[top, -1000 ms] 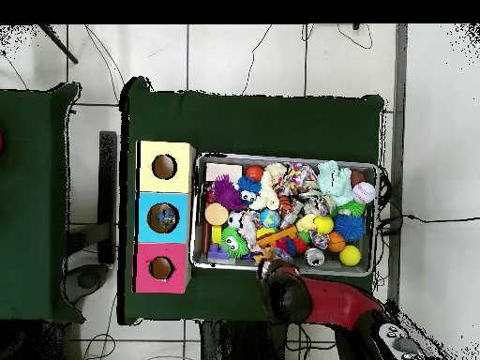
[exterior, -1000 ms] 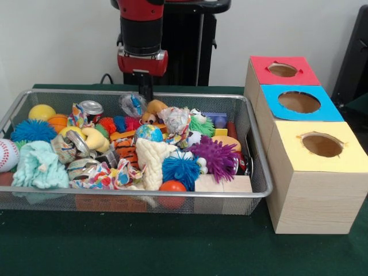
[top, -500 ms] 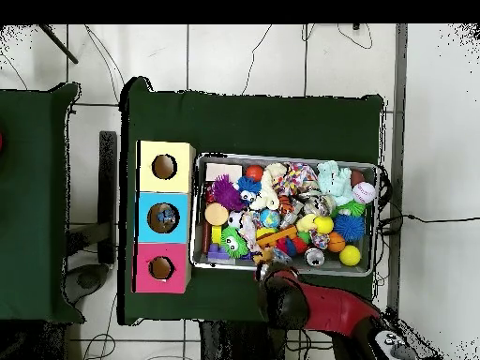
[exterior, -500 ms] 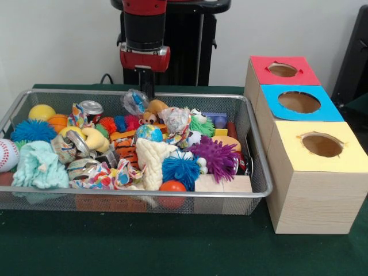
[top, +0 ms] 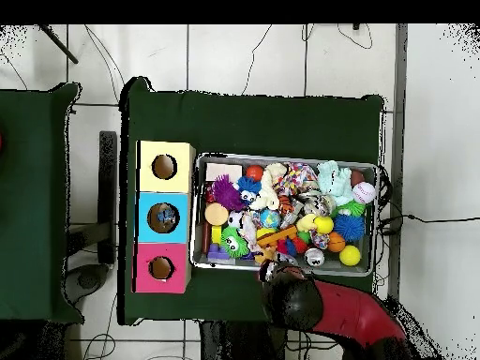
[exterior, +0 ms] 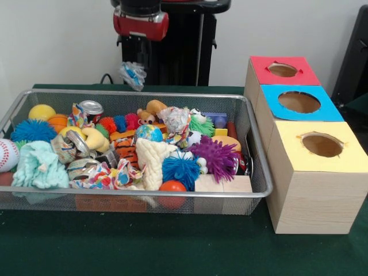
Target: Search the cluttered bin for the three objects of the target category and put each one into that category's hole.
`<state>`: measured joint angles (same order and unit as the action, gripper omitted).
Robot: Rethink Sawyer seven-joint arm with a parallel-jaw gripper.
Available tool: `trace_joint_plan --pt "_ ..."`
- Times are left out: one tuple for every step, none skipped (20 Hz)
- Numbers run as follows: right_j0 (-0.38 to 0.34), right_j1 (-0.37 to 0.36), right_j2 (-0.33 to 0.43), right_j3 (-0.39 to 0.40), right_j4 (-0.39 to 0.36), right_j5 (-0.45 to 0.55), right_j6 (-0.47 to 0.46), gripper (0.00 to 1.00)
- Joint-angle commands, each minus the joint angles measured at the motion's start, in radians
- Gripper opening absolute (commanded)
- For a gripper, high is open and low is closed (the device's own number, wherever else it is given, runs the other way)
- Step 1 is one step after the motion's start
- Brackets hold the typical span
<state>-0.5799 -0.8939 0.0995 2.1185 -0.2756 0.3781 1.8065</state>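
Observation:
A crumpled clear-and-blue wrapper (exterior: 133, 75) hangs in the air above the far rim of the wire bin (exterior: 144, 194). My gripper (exterior: 138, 65) is shut on its top, under the red wrist. The bin holds mixed toys, among them a purple spiky ball (exterior: 215, 156), a blue spiky ball (exterior: 181, 169) and a crushed can (exterior: 91, 108). To the right stand three boxes with round holes: red (exterior: 282, 69), blue (exterior: 299, 102) and yellow (exterior: 322, 144). In the overhead view the arm (top: 292, 302) covers the gripper and wrapper, just below the bin's rim (top: 281, 157).
A baseball (exterior: 7, 154), a mint cloth (exterior: 39, 165) and a yellow ball (exterior: 42, 112) lie at the bin's left end. Wooden blocks (exterior: 223, 184) sit at its front right corner. Green cloth covers the table (exterior: 172, 247).
The gripper has risen from the back of the bin, carrying the wrapper up and clear of the rim. The toys in the bin have stayed put.

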Motion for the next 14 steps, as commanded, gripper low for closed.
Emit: trace_joint_plan --pt "-0.005 -0.139 0.137 -0.024 0.087 0.140 -0.005 0.00" --pt "-0.007 -0.140 0.141 -0.024 0.088 0.136 -0.005 0.00" --pt "-0.004 -0.140 0.139 -0.026 0.087 0.131 -0.001 0.00" --pt "-0.007 -0.141 0.146 -0.023 0.091 0.129 -0.001 0.00" --pt "-0.004 -0.146 0.147 -0.026 0.095 0.137 0.000 0.00" --pt "-0.002 -0.150 0.149 -0.029 0.099 0.145 0.001 0.00" --pt "0.005 -0.157 0.148 -0.037 0.107 0.175 0.000 0.00" --pt "0.013 -0.164 0.147 -0.044 0.116 0.205 0.000 0.00" --pt "0.032 -0.171 0.136 -0.062 0.115 0.244 0.007 0.00" --pt "0.050 -0.180 0.127 -0.076 0.116 0.272 0.015 0.00" --pt "0.063 -0.183 0.123 -0.089 0.122 0.300 0.024 0.00" --pt "0.076 -0.186 0.119 -0.101 0.127 0.328 0.032 0.00" --pt "0.087 -0.190 0.115 -0.109 0.133 0.349 0.042 0.00" --pt "0.095 -0.187 0.114 -0.112 0.139 0.355 0.049 0.00"
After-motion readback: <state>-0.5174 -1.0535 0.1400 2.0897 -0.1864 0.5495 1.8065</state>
